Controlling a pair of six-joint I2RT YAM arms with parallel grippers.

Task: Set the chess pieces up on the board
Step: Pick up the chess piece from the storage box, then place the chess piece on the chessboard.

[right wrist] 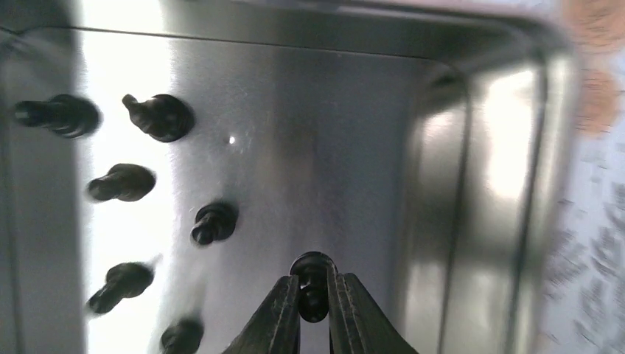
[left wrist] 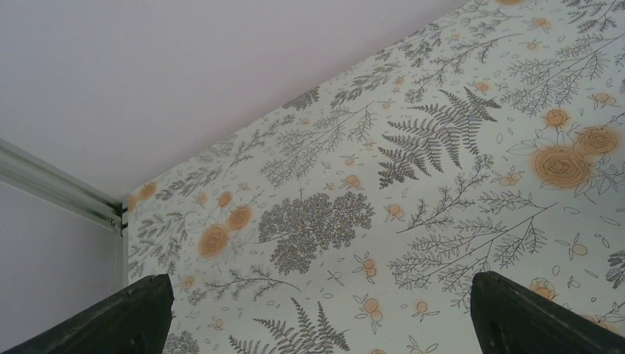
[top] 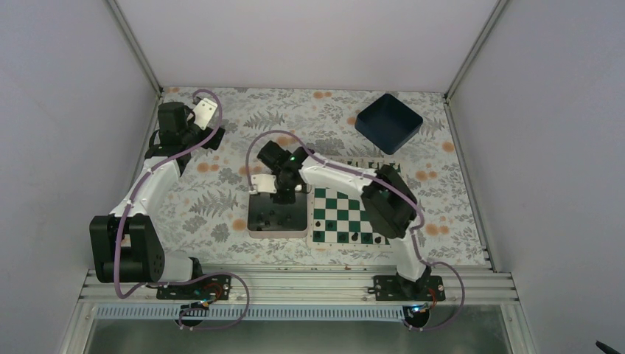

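The task is well under way, by my judgement. In the top view only a handful of chess pieces [top: 356, 237] stand on the board [top: 333, 203], along its near edge at 6 o'clock. Most squares that show are bare.

About as many pieces stand in the metal tin [top: 276, 234], just beside the board at its 9 o'clock. The right wrist view shows at least six loose ones standing upright across the left half of the tin floor. The right gripper [right wrist: 313, 286] is down inside the tin, pinched shut around one black piece [right wrist: 312, 267]. That piece has yet to be carried over and stood on a square, and so do the others.

The left gripper [left wrist: 332, 324] is spread wide with nothing between its fingers. It hangs over the flowered surface [top: 221, 169] at about 10 o'clock from the tin, well apart from the work.

The right arm covers the board's far right part, so any pieces there are hidden. The blue bin [top: 388, 122] sits past the board at 12 to 1 o'clock, and its inside looks dark and cannot be read. The pieces are too small to tell which kind each is, and the wrist picture is blurred at its left edge.
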